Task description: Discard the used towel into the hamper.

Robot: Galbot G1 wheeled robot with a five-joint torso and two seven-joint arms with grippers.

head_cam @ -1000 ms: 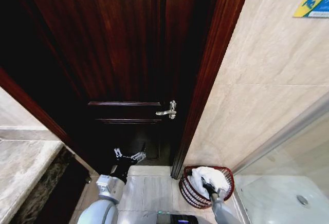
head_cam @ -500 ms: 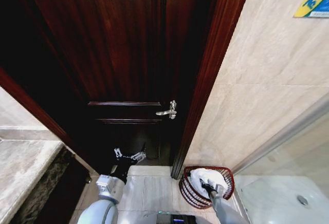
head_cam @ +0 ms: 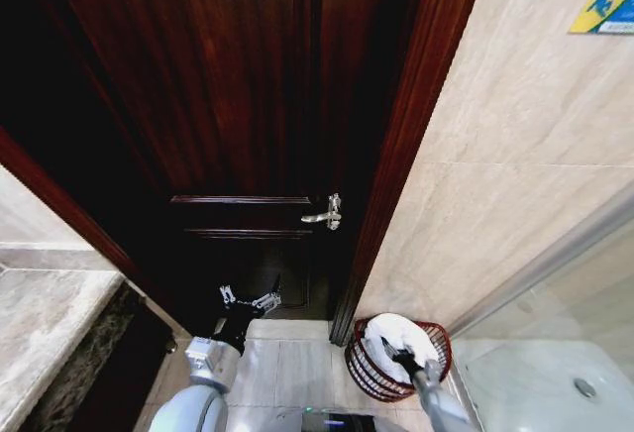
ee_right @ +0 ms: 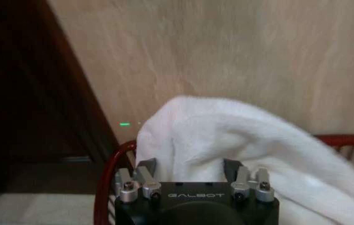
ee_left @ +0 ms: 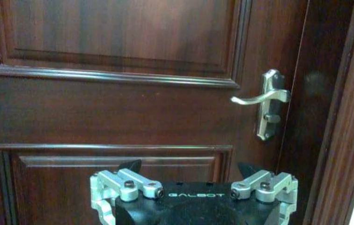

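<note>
1. My right gripper (head_cam: pixel 399 357) sits low in the head frame, right of centre, over the hamper (head_cam: pixel 369 373).
2. The white towel (head_cam: pixel 391 337) is bunched in a mound in the hamper's mouth, rising above the reddish-brown wire rim.
3. In the right wrist view my two fingers (ee_right: pixel 145 169) stand apart with towel (ee_right: pixel 227 140) cloth between them; whether they pinch it or merely flank it, I cannot tell.
4. The hamper stands on the pale tiled floor (head_cam: pixel 287 368), at the foot of the marble wall (head_cam: pixel 515 155), just beside the dark door frame (head_cam: pixel 406 155).
5. My left gripper (head_cam: pixel 248 301) hangs lower centre-left, fingers spread and empty, facing the wooden door (ee_left: pixel 114 93) below its silver lever handle (ee_left: pixel 266 101).
</note>
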